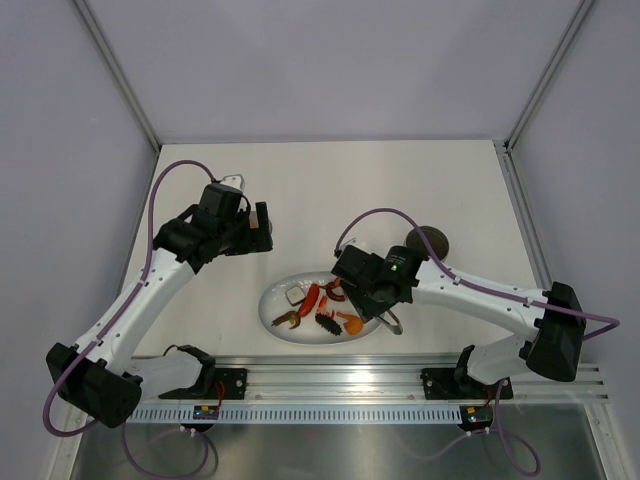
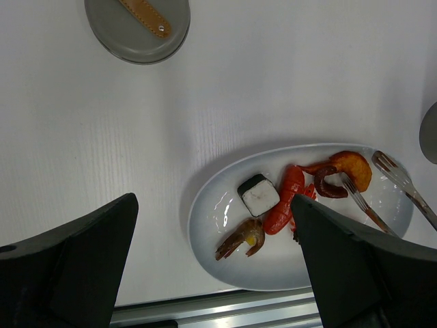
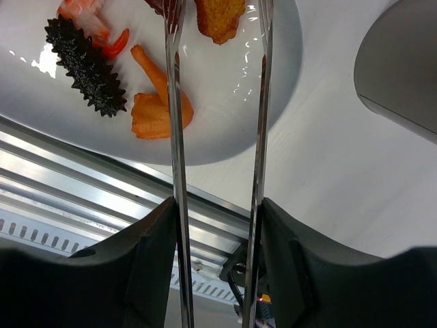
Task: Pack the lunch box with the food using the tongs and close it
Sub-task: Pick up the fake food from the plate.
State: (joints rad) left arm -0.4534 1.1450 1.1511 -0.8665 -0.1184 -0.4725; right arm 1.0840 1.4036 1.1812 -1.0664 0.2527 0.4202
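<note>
Eight food pieces (image 2: 285, 206), one plate (image 2: 217, 236), one tongs (image 3: 175, 137), one lid (image 2: 115, 35)

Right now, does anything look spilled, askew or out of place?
Nothing stands out. All the food lies on the white plate, none spilled. The lid sits flat on the table, apart from the plate. The right pincer holds the tongs over the plate; the left pincer is open and empty.
</note>
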